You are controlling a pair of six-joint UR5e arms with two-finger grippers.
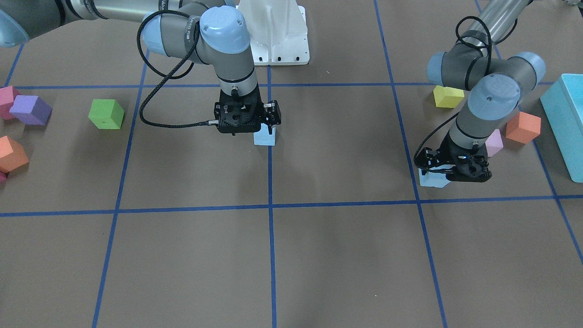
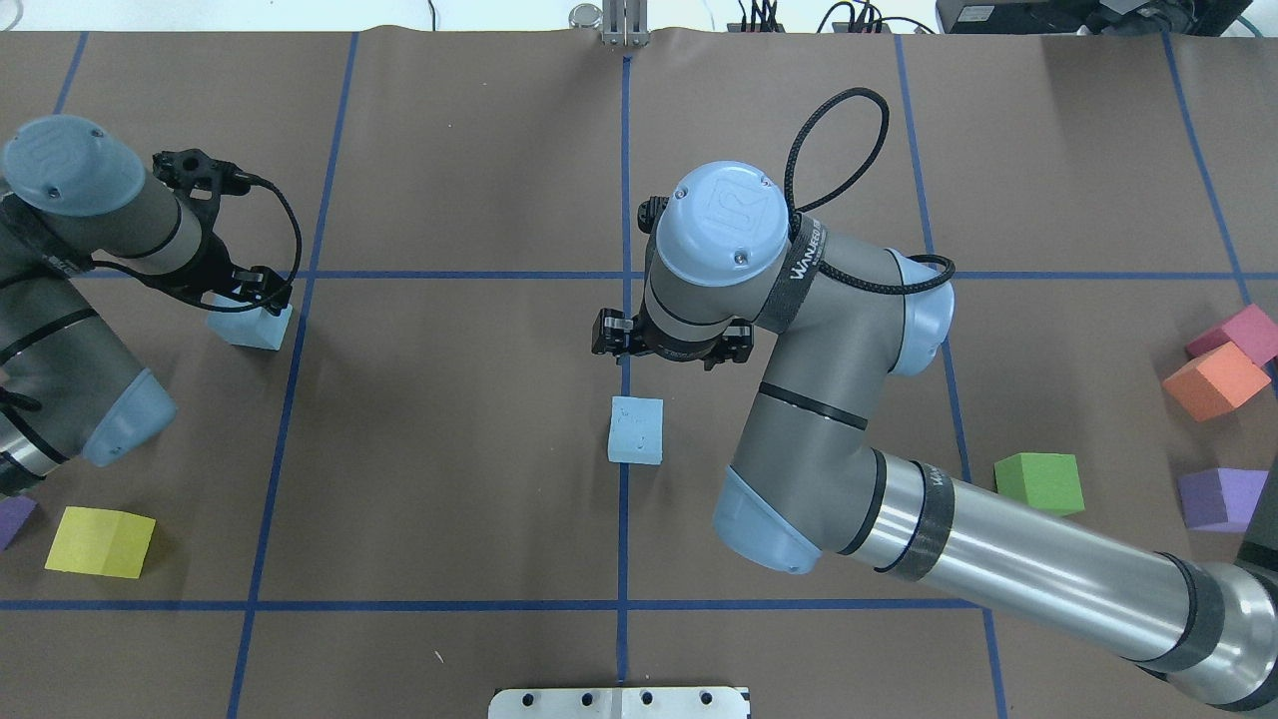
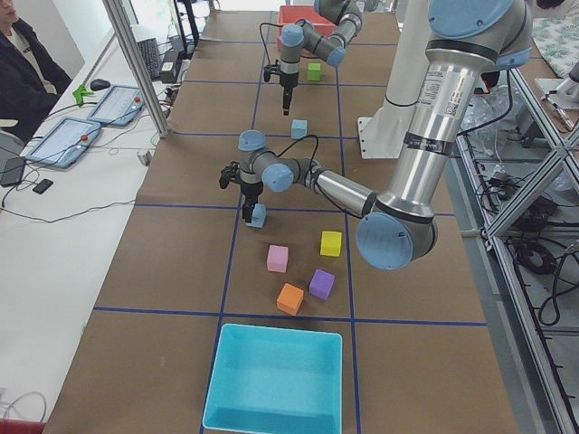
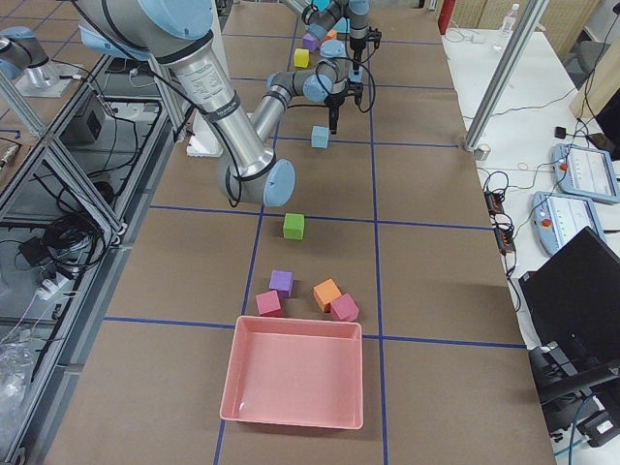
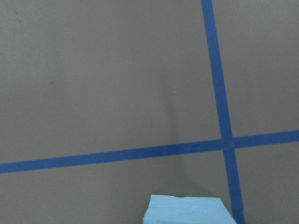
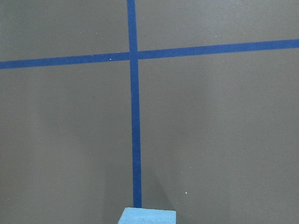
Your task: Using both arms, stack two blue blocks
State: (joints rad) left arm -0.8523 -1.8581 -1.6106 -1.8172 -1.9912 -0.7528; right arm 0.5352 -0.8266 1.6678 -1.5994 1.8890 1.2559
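Note:
One pale blue block (image 2: 635, 429) lies on the centre tape line; it also shows in the front view (image 1: 264, 135). My right gripper (image 2: 671, 350) points down and hovers above it, apart from it (image 1: 248, 125). The right wrist view shows only the block's top (image 6: 147, 217) at the bottom edge. The second blue block (image 2: 250, 322) sits at the table's left (image 1: 430, 178). My left gripper (image 2: 250, 292) is low, right at this block, and partly hides it (image 1: 448, 173). The block's top shows in the left wrist view (image 5: 187, 211). Both grippers are open.
A yellow cube (image 2: 100, 541), an orange cube (image 1: 523, 127), a pink cube (image 1: 493, 142) and a turquoise bin (image 1: 565, 123) lie near the left arm. A green cube (image 2: 1039, 482), purple cube (image 2: 1220, 497), orange cube (image 2: 1213, 381) and pink tray (image 4: 295, 373) are on the right side.

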